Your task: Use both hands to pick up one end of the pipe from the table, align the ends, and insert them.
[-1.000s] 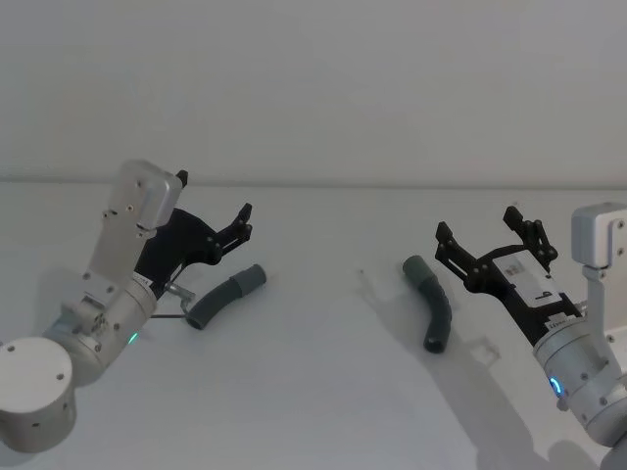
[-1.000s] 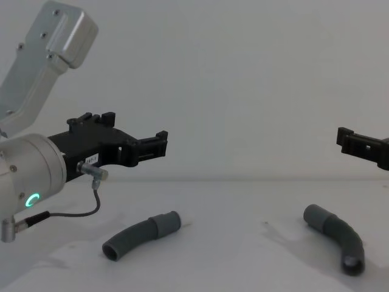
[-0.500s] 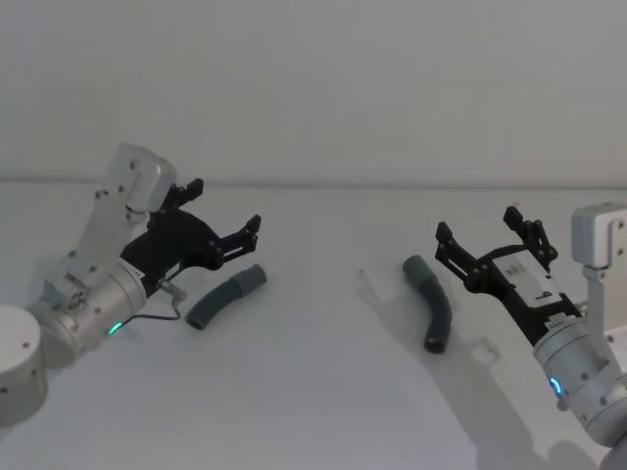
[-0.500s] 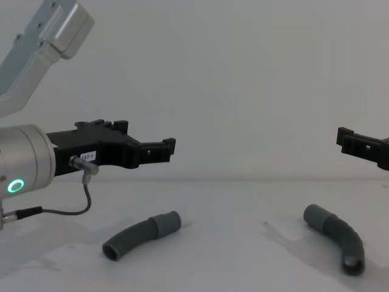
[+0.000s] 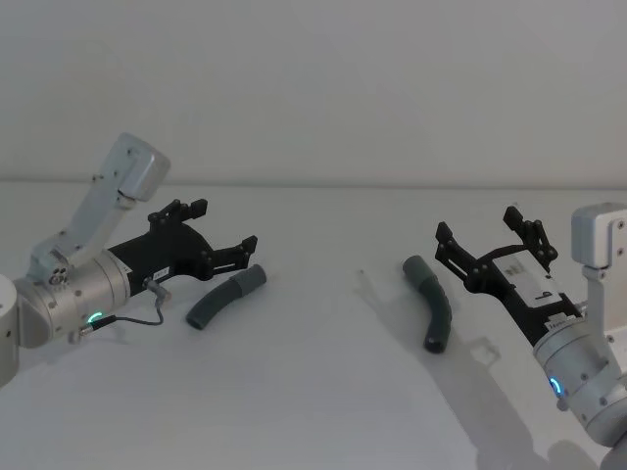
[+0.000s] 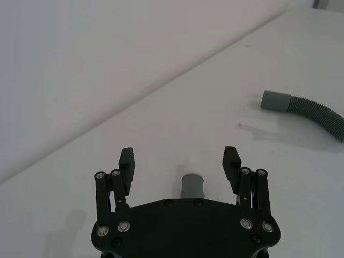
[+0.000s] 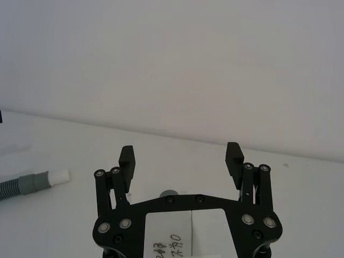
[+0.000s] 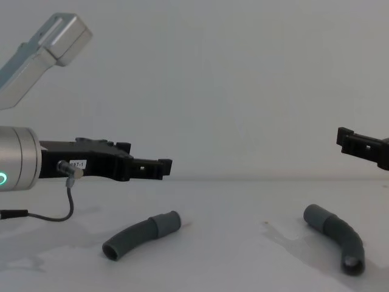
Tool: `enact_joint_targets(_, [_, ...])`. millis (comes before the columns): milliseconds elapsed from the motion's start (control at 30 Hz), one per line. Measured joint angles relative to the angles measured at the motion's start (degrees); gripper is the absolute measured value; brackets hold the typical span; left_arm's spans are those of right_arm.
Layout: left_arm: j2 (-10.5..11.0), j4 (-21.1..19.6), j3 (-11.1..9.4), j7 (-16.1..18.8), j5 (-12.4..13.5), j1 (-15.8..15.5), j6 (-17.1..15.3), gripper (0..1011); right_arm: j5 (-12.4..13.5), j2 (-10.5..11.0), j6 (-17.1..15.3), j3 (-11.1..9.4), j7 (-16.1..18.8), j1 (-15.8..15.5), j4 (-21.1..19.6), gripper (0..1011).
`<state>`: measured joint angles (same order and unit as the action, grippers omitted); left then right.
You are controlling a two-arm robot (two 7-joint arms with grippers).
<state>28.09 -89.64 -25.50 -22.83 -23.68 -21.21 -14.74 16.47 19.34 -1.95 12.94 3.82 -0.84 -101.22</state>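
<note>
Both halves of the pipe lie flat on the white desk (image 5: pixel 313 401), well apart. The left hose piece (image 5: pixel 225 295) is at centre-left of the head view, its grey cuff (image 5: pixel 256 276) pointing up and to the right. The curved right hose piece (image 5: pixel 435 305) is at centre-right, with its cuffed end (image 5: pixel 415 266) uppermost and its plain open end toward the bottom of the frame. The left pincer (image 5: pixel 223 227) reaches in from the left edge, fingers spread wide and holding nothing, just above and left of the left piece; in the chest view it hangs clear over the hose, not touching. In the left wrist view the cuff sits squarely in the gap between the two fingers, so the line-up looks good. The right pincer (image 5: pixel 478 227) is likewise wide and empty, just right of the right piece and apart from it. This looks like the reach before the grasp, with the task at its very beginning. To do it well, each pincer should probably come down on the ribbed body just behind the cuff. That leaves the tip free for mating, and closing squarely across the hose should stop it rolling or twisting. The right wrist view shows a whitish spigot (image 7: pixel 58 176) on the far piece, so that tip likely enters the other cuff. A grip too far back could let the curved ends droop and miss each other.
</note>
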Motion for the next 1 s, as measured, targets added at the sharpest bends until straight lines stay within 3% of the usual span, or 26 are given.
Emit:
enact_joint_targets(533, [-0.6, 3.7, -2.1, -2.6, -1.0, -3.0, -2.7, 1000, 0.0, 0.0, 0.0, 0.0, 0.0, 0.0, 0.0, 1001])
enact_joint_targets(1000, [-0.1, 5.2, -4.1, -3.5, 1.1, -4.0, -3.9, 1000, 0.0, 0.0, 0.0, 0.0, 0.0, 0.0, 0.0, 1001])
